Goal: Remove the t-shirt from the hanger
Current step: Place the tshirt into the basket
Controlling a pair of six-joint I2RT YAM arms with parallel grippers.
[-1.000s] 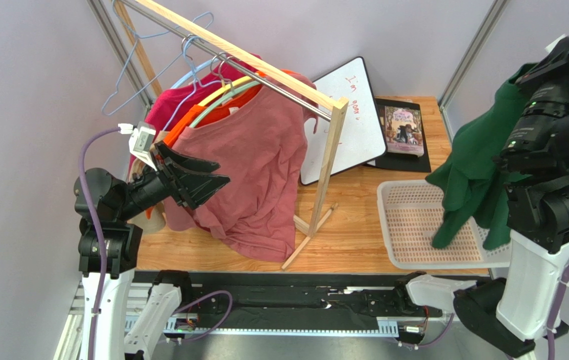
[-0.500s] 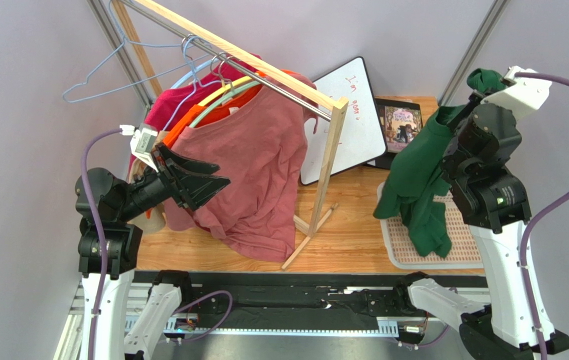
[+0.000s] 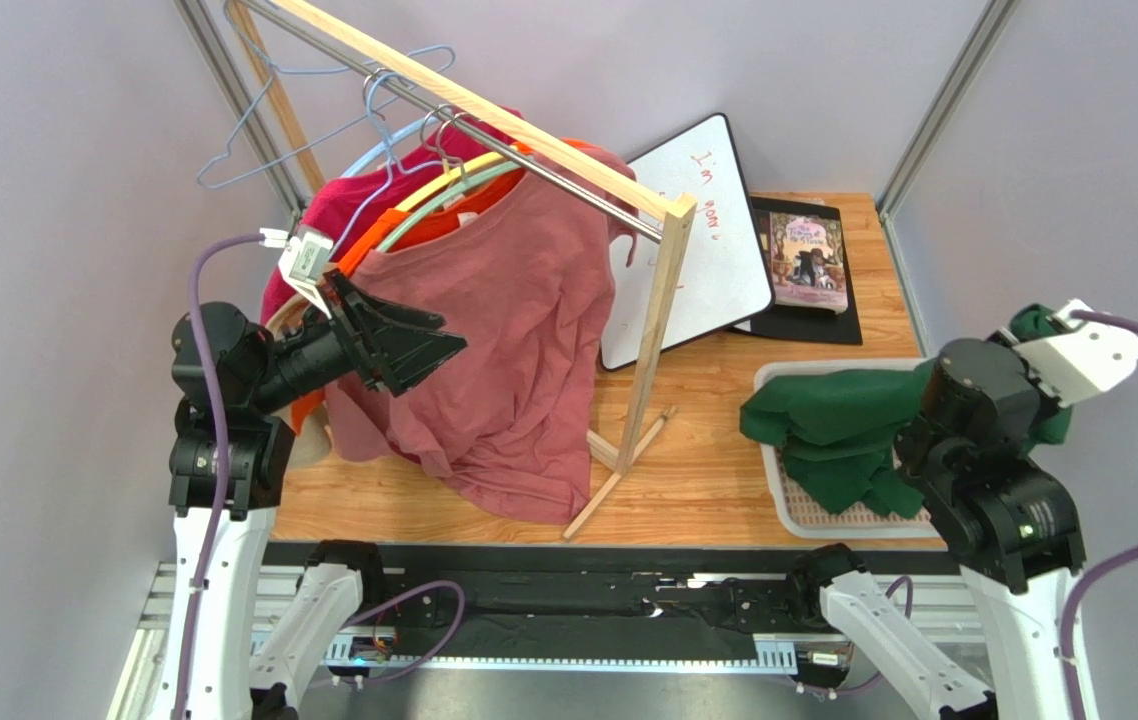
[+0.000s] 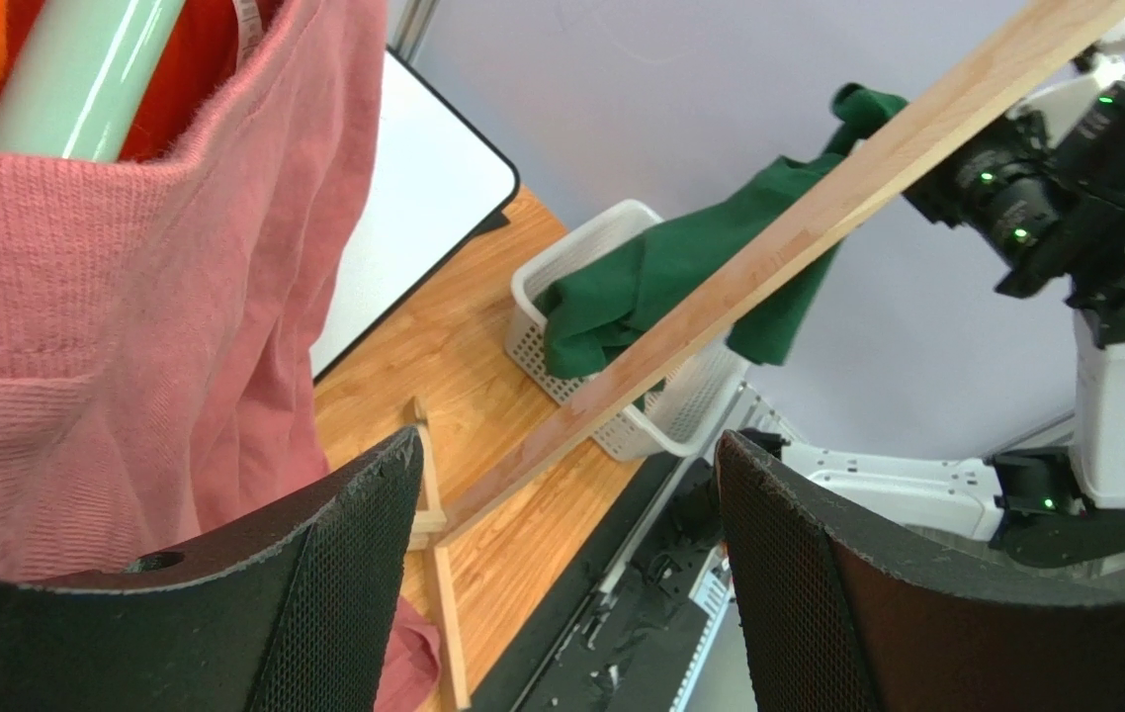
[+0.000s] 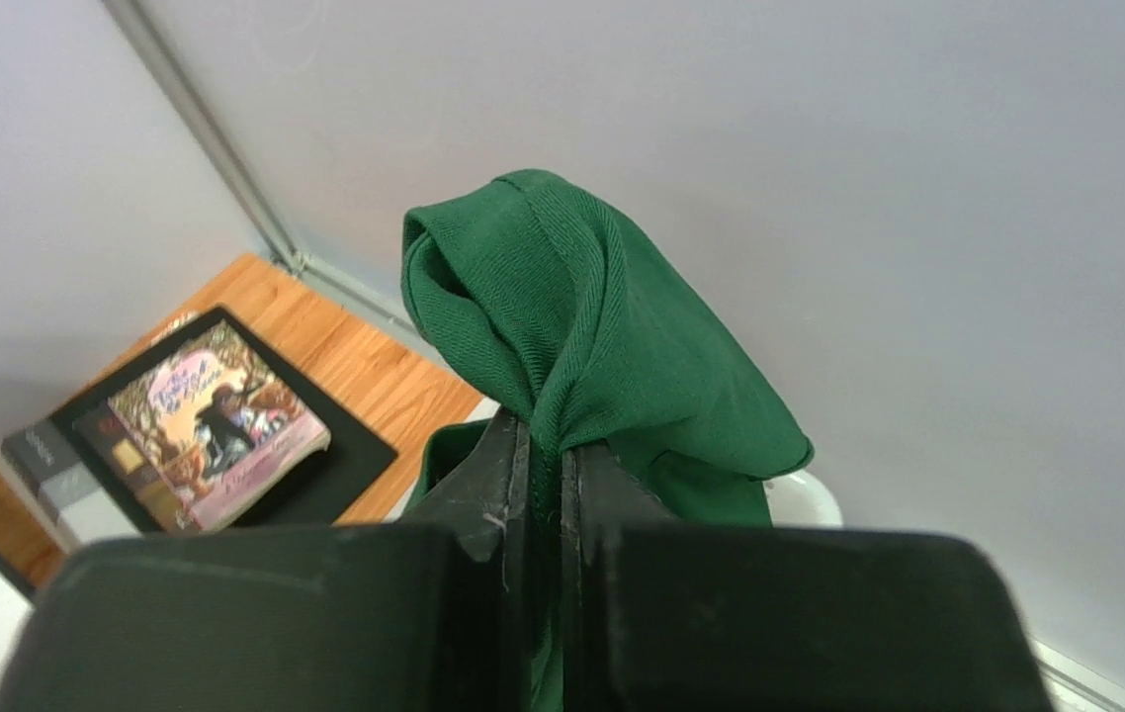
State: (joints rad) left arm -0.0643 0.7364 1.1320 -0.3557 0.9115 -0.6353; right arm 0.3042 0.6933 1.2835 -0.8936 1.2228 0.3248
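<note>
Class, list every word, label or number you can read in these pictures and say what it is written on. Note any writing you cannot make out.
"I'm": red handwriting on the whiteboard; the word after it is too small to read.
Title on the book cover: there is lettering, but it is too blurred to read in either the top or the right wrist view.
Other writing shows on the white casing at the left gripper and on a sewn-in garment label, but I cannot make it out.
</note>
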